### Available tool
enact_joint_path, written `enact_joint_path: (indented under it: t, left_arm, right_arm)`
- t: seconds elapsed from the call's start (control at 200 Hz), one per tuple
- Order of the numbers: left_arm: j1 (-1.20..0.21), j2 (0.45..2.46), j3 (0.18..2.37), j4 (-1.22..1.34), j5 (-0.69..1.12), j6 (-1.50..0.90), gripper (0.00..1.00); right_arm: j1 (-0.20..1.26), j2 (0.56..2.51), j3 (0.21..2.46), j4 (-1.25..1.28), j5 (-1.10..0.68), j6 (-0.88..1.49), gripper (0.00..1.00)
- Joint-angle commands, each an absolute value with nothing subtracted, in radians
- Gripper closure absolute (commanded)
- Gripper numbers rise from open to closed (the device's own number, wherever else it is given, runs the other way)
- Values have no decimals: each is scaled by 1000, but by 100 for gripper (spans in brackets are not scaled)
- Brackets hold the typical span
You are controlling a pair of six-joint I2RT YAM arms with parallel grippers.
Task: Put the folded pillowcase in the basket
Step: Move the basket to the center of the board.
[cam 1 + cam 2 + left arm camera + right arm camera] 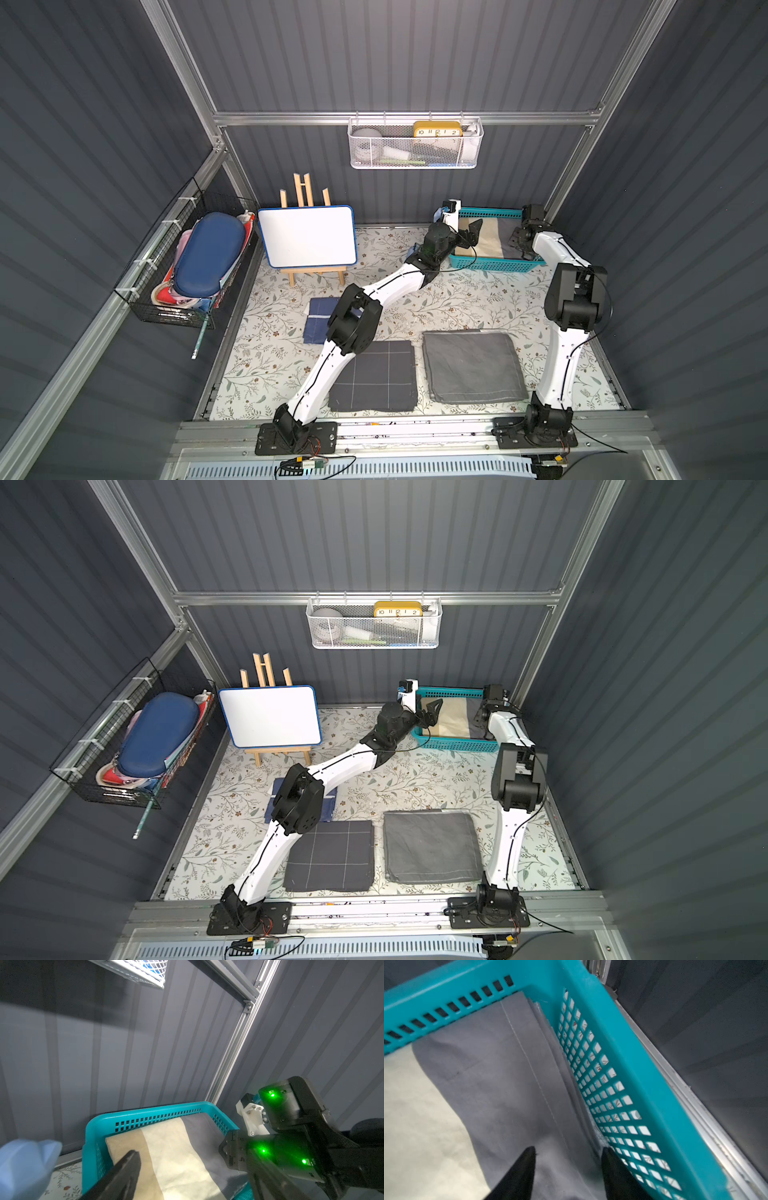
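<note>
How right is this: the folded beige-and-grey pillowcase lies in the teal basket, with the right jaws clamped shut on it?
Not quite: the right wrist view shows the right gripper with jaws open over the pillowcase, which lies in the teal basket.

The basket (494, 264) is recorded as teal with lattice perforations. The pillowcase (490, 241) is banded cream and grey. The tabletop (457, 299) is covered in white leaf-and-flower print. The charcoal cloth (374, 376) is crossed by thin white grid lines; the grey cloth (473, 365) is plain.
</note>
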State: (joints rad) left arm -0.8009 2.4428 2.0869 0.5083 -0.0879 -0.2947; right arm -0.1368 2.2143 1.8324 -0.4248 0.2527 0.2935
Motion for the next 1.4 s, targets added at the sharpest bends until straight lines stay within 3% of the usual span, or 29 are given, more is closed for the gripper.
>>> enact_joint_path:
  t: [0.0, 0.25, 0.615, 0.925, 1.395]
  left_arm:
    - [-807, 2332, 2023, 564, -122, -273, 15]
    - [-813, 2172, 1817, 619, -132, -278, 14]
    - [-814, 2016, 1563, 676, -153, -311, 12]
    - [-814, 1943, 1448, 694, -176, -313, 7]
    - [-814, 1779, 1230, 628, -210, -352, 1]
  right_arm:
    - [-136, 2113, 1764, -401, 274, 299, 34]
    - [-93, 1993, 1595, -276, 156, 307, 25]
    - [-28, 2166, 1760, -419, 84, 269, 25]
    - [25, 2162, 1774, -592, 95, 246, 25]
    - [130, 1978, 1502, -587, 129, 270, 27]
